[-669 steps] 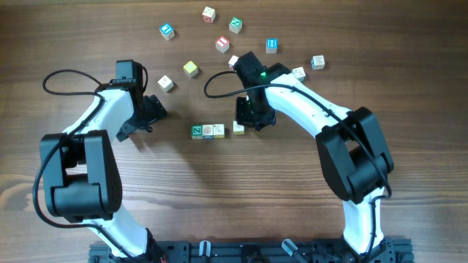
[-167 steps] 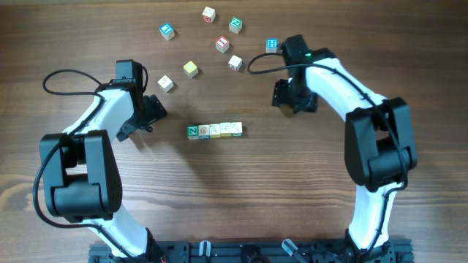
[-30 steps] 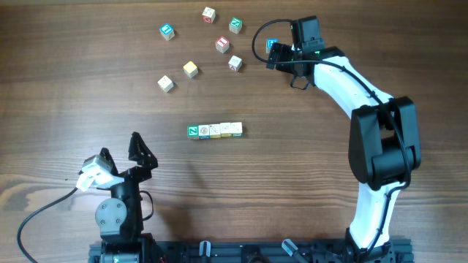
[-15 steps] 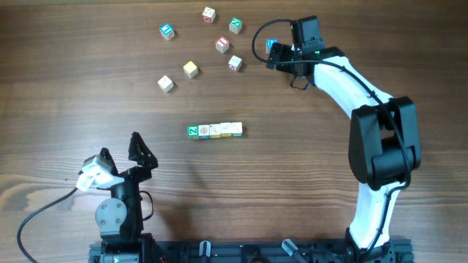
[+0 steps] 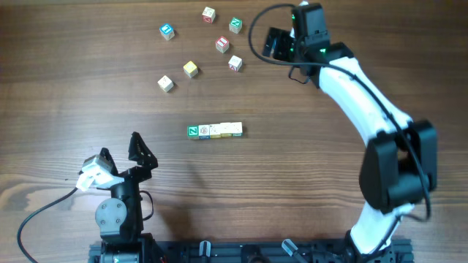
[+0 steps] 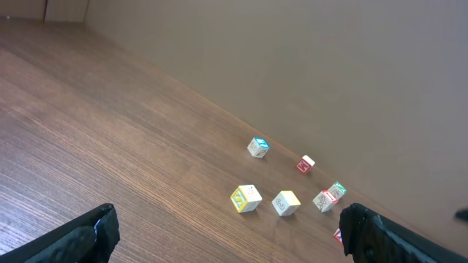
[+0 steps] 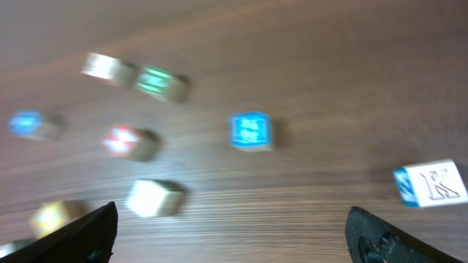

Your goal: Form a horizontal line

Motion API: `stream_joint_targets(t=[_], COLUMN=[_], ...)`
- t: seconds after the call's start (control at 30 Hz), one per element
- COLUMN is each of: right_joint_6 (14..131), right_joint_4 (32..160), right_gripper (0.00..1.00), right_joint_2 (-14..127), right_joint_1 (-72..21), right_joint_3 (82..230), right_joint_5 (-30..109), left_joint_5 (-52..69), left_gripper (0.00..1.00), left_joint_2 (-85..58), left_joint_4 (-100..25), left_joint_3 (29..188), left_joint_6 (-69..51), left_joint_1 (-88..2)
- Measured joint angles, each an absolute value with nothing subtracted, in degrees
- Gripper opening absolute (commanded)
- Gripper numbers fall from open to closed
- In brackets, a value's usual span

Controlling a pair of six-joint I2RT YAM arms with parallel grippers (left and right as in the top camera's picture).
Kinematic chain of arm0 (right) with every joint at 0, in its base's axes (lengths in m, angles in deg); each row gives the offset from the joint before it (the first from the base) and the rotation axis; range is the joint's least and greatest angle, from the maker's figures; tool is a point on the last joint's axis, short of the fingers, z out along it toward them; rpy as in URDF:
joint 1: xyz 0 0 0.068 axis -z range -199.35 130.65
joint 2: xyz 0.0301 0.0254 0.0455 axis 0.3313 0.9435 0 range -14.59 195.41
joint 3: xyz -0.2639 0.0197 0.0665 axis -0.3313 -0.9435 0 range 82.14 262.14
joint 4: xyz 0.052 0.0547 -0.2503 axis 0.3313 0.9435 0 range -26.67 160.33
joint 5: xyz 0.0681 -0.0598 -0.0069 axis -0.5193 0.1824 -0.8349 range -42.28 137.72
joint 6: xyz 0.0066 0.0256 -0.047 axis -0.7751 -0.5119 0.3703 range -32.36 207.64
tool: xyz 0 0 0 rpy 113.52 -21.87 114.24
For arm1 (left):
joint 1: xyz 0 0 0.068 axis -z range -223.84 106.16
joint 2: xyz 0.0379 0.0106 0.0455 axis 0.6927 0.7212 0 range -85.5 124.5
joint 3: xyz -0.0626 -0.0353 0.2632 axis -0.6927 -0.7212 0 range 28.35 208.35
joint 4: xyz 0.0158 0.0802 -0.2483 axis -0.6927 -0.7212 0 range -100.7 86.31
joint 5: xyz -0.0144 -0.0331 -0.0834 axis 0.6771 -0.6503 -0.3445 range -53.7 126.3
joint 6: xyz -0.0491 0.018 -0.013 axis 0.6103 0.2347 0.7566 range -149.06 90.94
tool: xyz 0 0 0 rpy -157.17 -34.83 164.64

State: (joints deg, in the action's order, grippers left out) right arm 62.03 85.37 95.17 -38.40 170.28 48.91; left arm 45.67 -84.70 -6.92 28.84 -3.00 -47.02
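Observation:
The horizontal line (image 5: 216, 130) is a short row of letter cubes set edge to edge at mid-table, its left end green-faced. My right gripper (image 5: 269, 45) hovers open near the table's far edge, well away from the row. Its wrist view is motion-blurred; between the open fingertips (image 7: 232, 226) lies bare wood, with a blue cube (image 7: 251, 131) further ahead. My left gripper (image 5: 119, 146) stands open over its base at the front left, nothing between its fingers (image 6: 230, 237). The row is out of both wrist views.
Loose cubes lie scattered at the far side: blue (image 5: 167, 31), white-red (image 5: 209, 13), green (image 5: 235, 25), red (image 5: 222, 44), white (image 5: 235, 63), yellow (image 5: 190, 69), cream (image 5: 166, 83). A blue-white K cube (image 7: 431, 183) shows at the right of the right wrist view.
The right arm has swung up and back toward the far edge, now covering the blue cube from overhead. The left arm has risen and swung back over its base; the row has grown from three cubes to five.

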Motion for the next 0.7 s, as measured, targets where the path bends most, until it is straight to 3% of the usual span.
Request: stream_joint_targets(t=[0.17,0.47,0.7], right_joint_6=[62.0,62.0,62.0], right_joint_4=[85.2,85.5,85.9], right_gripper=[1.0,1.0,1.0], right_joint_2=[83.4,60.7,58.8], right_joint_1=[-48.3,-48.1,-48.1], right_joint_3=[166.0,139.2,130.2], right_joint_5=[48.8,49.1,49.1], left_joint_5=[45.7,45.7,45.7], left_gripper=[1.0,1.0,1.0], left_joint_2=[-84.7,-84.7,-84.7], left_joint_4=[-6.9,-6.9,-6.9], left_joint_3=[28.8,28.8,28.8], left_joint_6=[-3.0,-3.0,-3.0], left_joint_1=[-47.0,-47.0,-47.0])
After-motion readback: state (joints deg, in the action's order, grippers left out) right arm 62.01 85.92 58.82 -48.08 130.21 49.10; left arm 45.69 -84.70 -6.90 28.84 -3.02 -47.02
